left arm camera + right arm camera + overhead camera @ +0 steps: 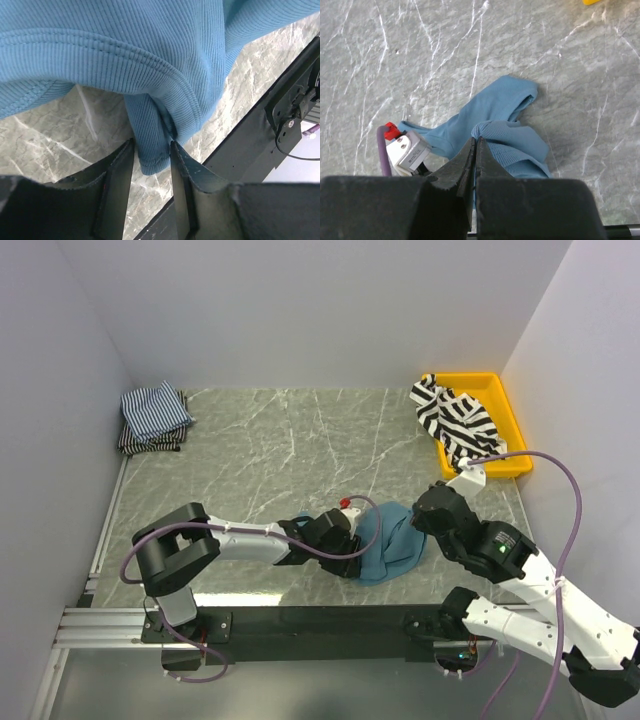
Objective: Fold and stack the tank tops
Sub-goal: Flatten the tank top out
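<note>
The teal-blue tank top [395, 545] lies crumpled near the table's front edge between my grippers. My left gripper [350, 535] is closing on a bunched strap of it; in the left wrist view the ribbed cloth [150, 50] fills the gap between the fingertips [151, 145] and hangs just above the table. My right gripper [425, 520] is at the top's right side; in the right wrist view its jaws [475, 140] are pressed together on a raised fold of the cloth [505, 105]. The black-and-white striped top [455, 420] lies in the tray. Folded finely striped tops [155, 415] sit at the far left.
A yellow tray [470, 379] stands at the far right by the wall. White walls close in the left, back and right. The black rail [260, 125] of the arm bases runs along the near table edge. The left wrist's white and red fitting [407, 150] is close to my right jaws.
</note>
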`<state>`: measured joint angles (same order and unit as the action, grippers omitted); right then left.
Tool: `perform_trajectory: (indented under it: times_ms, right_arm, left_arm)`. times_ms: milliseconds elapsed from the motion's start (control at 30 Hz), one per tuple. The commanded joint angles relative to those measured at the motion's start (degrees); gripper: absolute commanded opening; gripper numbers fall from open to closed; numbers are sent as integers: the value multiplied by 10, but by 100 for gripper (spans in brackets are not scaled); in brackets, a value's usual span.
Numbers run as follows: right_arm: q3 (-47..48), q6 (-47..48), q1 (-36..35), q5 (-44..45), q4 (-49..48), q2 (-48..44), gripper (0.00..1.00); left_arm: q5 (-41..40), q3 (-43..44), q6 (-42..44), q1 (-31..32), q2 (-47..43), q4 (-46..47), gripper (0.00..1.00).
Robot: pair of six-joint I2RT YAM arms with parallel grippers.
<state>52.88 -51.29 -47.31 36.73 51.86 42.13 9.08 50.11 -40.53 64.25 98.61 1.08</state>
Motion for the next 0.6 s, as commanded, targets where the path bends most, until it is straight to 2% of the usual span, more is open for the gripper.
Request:
perform_trajectory:
  times_ms: [0,33,67,133,167,300,433,467,533,567]
  right_arm:
    - [1,4,4,9,-16,-8,0]
    - [1,5,4,7,-16,-8,0]
    - [0,5,5,7,-18,-8,0]
    - [2,7,4,8,-18,-6,0]
    - [3,10,5,8,-20,-7,0]
    - [44,39,20,18,-33,3,0]
    - [80,103,65,28,-96,14,0]
    - [86,135,82,23,-132,18,0]
    - [109,163,146,-15,-167,43,0]
    - [119,184,175,-38,-195,52,0]
  left_arm:
    - [-12,17,5,5,11,12,41]
    - [-12,17,5,6,12,12,39]
    - [-12,17,4,6,11,12,30]
    - [-16,17,1,6,4,3,19]
    - [-19,19,0,5,-3,-4,1]
    - [-38,31,-2,-11,-67,-53,1]
    - [-21,53,-26,-99,-209,-118,1]
    - [-18,71,-30,-146,-233,-151,1]
    - [-32,99,-31,-191,-296,-191,1]
    - [-42,141,-27,-236,-310,-234,1]
